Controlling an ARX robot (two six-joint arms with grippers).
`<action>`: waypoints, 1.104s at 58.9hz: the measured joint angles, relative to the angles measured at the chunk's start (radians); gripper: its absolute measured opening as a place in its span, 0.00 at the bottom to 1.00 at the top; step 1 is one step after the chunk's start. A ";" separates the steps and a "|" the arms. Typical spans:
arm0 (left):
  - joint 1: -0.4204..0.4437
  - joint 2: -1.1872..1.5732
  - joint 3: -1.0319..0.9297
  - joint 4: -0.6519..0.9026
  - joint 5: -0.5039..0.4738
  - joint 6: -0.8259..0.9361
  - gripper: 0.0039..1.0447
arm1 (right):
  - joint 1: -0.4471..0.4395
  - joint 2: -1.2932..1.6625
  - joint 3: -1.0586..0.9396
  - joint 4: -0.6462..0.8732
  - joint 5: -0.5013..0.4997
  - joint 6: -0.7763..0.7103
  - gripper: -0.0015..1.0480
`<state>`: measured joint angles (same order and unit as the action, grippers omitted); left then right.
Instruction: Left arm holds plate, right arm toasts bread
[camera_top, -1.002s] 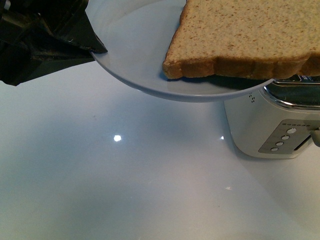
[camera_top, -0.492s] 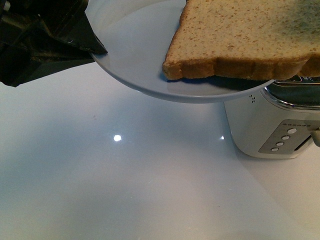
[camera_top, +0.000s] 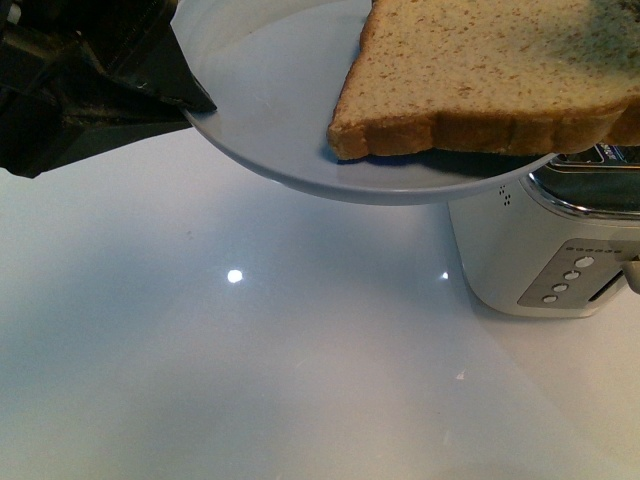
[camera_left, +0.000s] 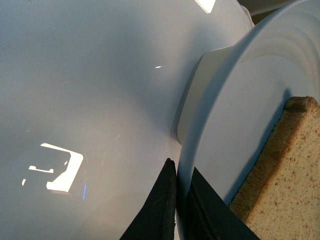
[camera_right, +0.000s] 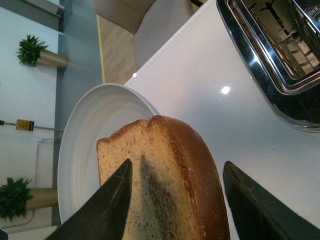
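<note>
My left gripper (camera_top: 190, 100) is shut on the rim of the pale blue plate (camera_top: 270, 100) and holds it in the air above the table. In the left wrist view the black fingers (camera_left: 160, 210) pinch the plate's edge (camera_left: 225, 125). The bread slice (camera_top: 480, 70) lies on the plate, its crust edge toward me; it also shows in the left wrist view (camera_left: 285, 180). In the right wrist view my right gripper (camera_right: 175, 172) is open, its two fingers standing either side of the bread's rounded top (camera_right: 170, 175) over the plate (camera_right: 80, 140). The right gripper does not show in the front view.
A white and chrome toaster (camera_top: 545, 250) stands on the glossy white table (camera_top: 250, 380) below the plate's right side. Its open slots (camera_right: 275, 40) show in the right wrist view. Floor, chair and potted plants lie beyond the table edge.
The plate and bread have barely shifted. A dark shadow has grown over the bread's upper right corner in the front view.
</note>
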<state>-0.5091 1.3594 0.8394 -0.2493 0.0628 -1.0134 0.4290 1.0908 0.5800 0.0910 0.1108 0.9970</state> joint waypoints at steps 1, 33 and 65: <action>0.000 0.000 0.000 0.000 0.000 -0.002 0.02 | 0.001 0.003 0.000 0.002 -0.002 0.006 0.49; 0.001 0.000 0.000 0.000 0.013 -0.006 0.02 | -0.021 -0.006 0.008 -0.009 -0.042 0.050 0.03; 0.023 -0.026 -0.008 0.002 0.020 -0.006 0.02 | -0.253 0.230 0.478 -0.124 0.059 -0.867 0.03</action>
<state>-0.4862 1.3331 0.8314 -0.2474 0.0826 -1.0191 0.1757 1.3209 1.0584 -0.0330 0.1696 0.1295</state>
